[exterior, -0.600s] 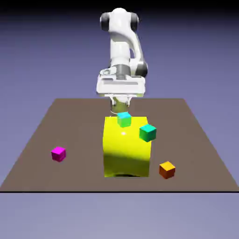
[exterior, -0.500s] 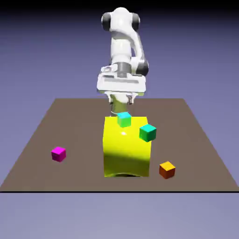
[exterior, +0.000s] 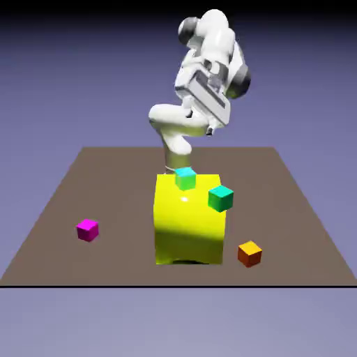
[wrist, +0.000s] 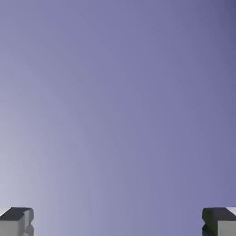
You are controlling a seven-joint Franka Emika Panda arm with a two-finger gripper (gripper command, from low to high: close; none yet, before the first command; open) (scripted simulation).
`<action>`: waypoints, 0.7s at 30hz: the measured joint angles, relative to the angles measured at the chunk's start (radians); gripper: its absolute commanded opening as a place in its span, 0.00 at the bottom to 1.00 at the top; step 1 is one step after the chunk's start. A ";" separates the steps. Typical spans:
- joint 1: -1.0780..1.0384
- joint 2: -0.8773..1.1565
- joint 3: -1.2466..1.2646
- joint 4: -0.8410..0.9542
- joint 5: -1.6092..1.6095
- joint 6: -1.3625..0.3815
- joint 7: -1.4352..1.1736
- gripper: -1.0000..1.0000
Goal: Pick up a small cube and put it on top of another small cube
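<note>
The gripper [wrist: 118, 222] is held high with its jaws spread wide and empty, presumably so the cubes are cleared, while the orange cube [exterior: 249, 254] is left beside the yellow block [exterior: 189, 226], awaiting pickup.

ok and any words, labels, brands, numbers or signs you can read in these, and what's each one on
None: no word, label, brand, number or sign can be read in either view.
The arm, the yellow block, the cubes and the table show no lettering.
The fingers show no marks either, only plain grey and dark surfaces.
</note>
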 measured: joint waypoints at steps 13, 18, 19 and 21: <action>-0.406 -0.073 0.471 0.256 0.023 -0.294 -0.523 0.50; -0.562 -0.101 0.652 0.355 0.032 -0.407 -0.724 0.50; -0.593 -0.107 0.689 0.374 0.034 -0.429 -0.765 0.50; -0.655 -0.118 0.761 0.414 0.038 -0.475 -0.845 0.50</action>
